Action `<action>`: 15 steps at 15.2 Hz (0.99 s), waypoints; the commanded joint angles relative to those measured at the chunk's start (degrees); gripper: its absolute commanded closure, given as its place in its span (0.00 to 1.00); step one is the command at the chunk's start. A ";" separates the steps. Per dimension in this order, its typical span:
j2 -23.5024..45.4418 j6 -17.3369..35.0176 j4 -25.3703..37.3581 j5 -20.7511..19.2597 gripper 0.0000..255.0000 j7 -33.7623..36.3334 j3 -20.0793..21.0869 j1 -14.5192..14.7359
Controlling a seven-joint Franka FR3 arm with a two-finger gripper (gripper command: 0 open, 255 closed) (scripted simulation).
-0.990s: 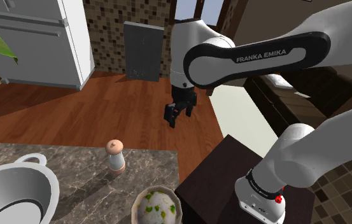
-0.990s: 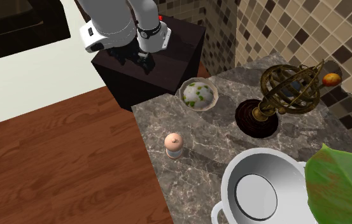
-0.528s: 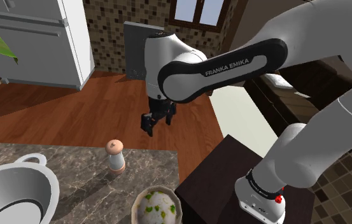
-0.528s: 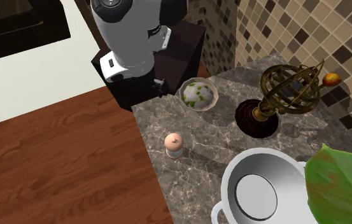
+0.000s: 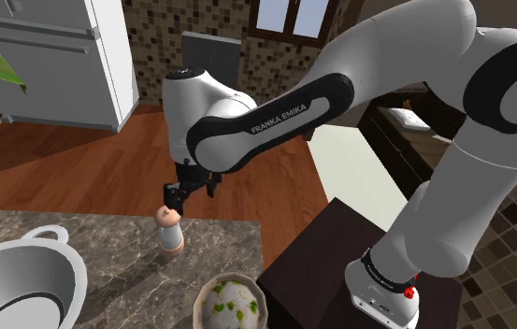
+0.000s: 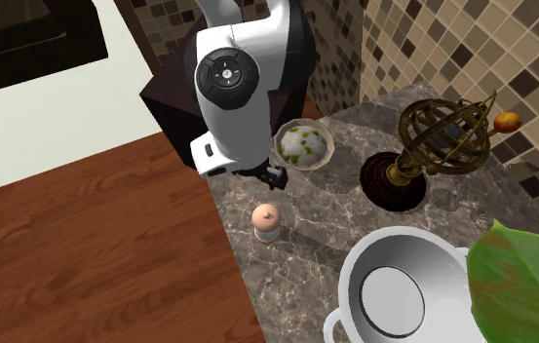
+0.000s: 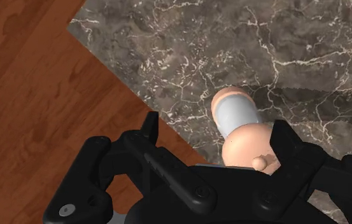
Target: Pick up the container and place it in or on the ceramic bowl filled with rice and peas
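Observation:
The container is a small shaker with a pinkish cap and a pale body, standing upright on the dark marble counter near its edge. My gripper hangs open just above its cap. In the wrist view the shaker lies below and between the fingers, much nearer one fingertip than the other, and neither clasps it. The bowl of rice and peas sits on the counter beside my stand. From the second exterior view the arm covers most of the gripper, between the shaker and the bowl.
A large white pot stands on the counter at the shoulder view's lower left. A brass armillary globe on a dark base and a green leaf occupy the counter's far side. The dark stand adjoins the counter; wood floor lies beyond its edge.
The arm has swung from over the wood floor toward the counter and come down. The gripper, still open, now hangs right above the shaker. Nothing on the counter has moved.

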 commanded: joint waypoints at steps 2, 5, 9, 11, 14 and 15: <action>6.68 1.22 5.76 -3.40 0.00 3.56 -0.13 1.94; 12.01 1.49 11.12 -5.90 0.00 6.18 -0.66 4.12; 13.63 4.02 10.09 -6.74 0.00 6.73 -1.09 4.51; 14.50 5.27 9.65 -7.20 0.00 7.02 -1.32 4.72; 15.21 6.24 9.34 -7.56 0.00 7.25 -1.52 4.89; 15.21 6.24 9.35 -7.56 0.00 7.25 -1.52 4.89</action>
